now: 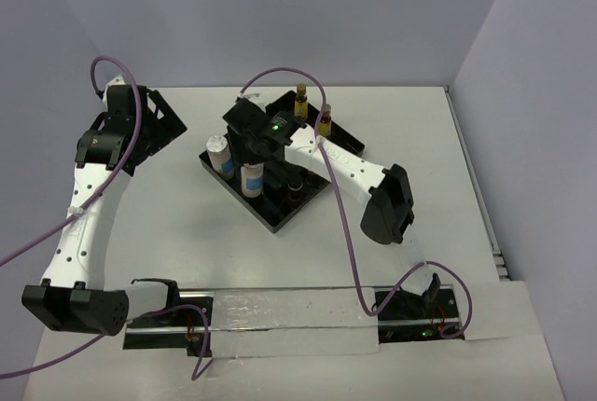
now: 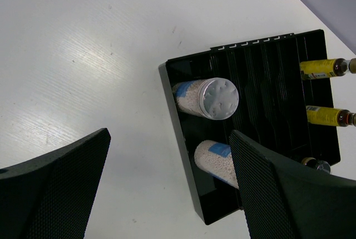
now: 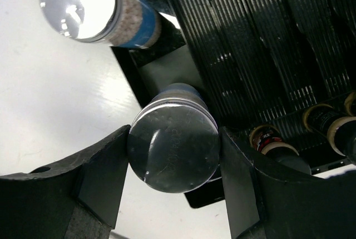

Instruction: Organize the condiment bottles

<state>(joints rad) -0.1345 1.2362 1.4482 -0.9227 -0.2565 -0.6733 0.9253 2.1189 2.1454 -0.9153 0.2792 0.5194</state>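
Note:
A black ridged tray (image 1: 312, 198) sits mid-table. My right gripper (image 1: 254, 154) is shut on the lid of a white-lidded, blue-labelled bottle (image 3: 173, 145) being lowered into the tray at its near-left side, with a jaw against each side. A second such bottle (image 3: 83, 5) stands beside it, also shown in the left wrist view (image 2: 208, 97). Two amber bottles (image 1: 300, 101) (image 1: 325, 119) stand at the tray's far edge. Two short dark bottles (image 3: 272, 139) (image 3: 325, 122) stand in the tray right of the held one. My left gripper (image 2: 169, 194) is open and empty, left of the tray above bare table.
The tray's ridged floor (image 2: 267, 78) shows between the white-lidded and amber bottles. A clear strip with black mounts (image 1: 280, 312) runs along the table's near edge. Purple cables loop over both arms. Walls stand behind and to the right.

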